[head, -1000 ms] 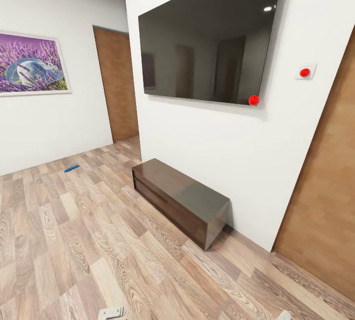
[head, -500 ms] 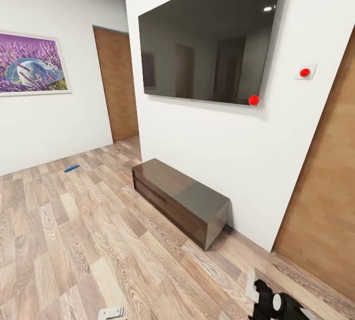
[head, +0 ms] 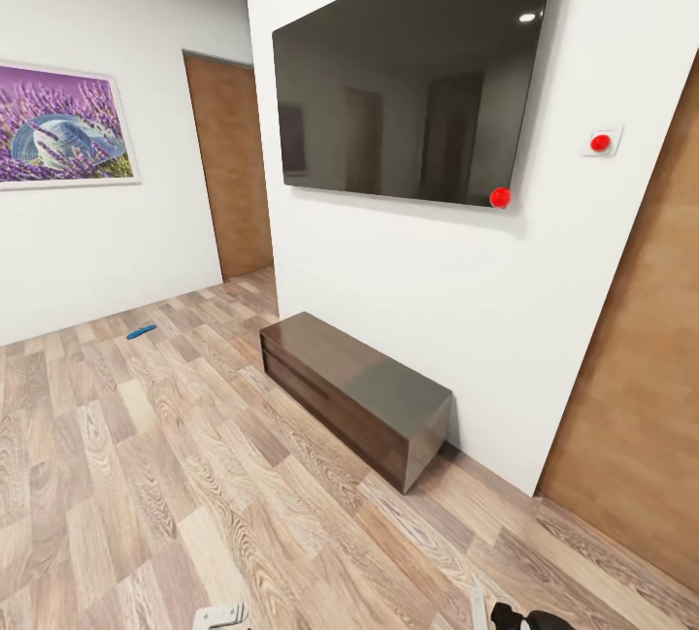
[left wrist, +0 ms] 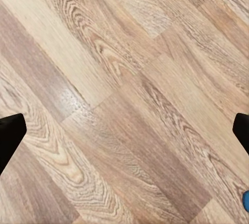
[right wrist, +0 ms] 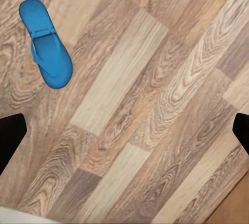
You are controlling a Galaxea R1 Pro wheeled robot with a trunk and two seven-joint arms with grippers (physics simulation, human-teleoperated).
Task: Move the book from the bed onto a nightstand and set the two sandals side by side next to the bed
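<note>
left wrist view: bare wood plank floor (left wrist: 119,105) beneath the left end effector (left wrist: 124,133); its two dark fingertips (left wrist: 9,133) sit at opposite edges of the picture, spread wide, with nothing between them. a sliver of bright blue (left wrist: 246,200) shows at one corner, too little to tell what it is.
right wrist view: one blue sandal (right wrist: 46,45) lies flat on the planks, sole down, strap up. the right end effector (right wrist: 124,133) has its fingertips far apart and grips nothing; the sandal lies off to one side of the gap, near one fingertip but not touching it.
head view, far left: a second sandal (head: 141,330) lies on the floor well away from the robot, near the white wall that carries the purple lavender picture (head: 60,125).
head view, left near edge: a pale part of the left arm (head: 221,616) shows at the bottom; how the end effector stands cannot be told from here.
head view, middle: a brown door (head: 231,164) stands in the far corner; a large black wall screen (head: 417,67) hangs above a low dark brown cabinet (head: 354,395) with a glossy top, set against the wall.
head view, right: a red button plate (head: 602,142) is on the wall beside another brown door (head: 641,387); a dark part of the right arm (head: 524,616) shows at the near edge.
surface and room: mixed-tone planks, white walls, the bedroom.
</note>
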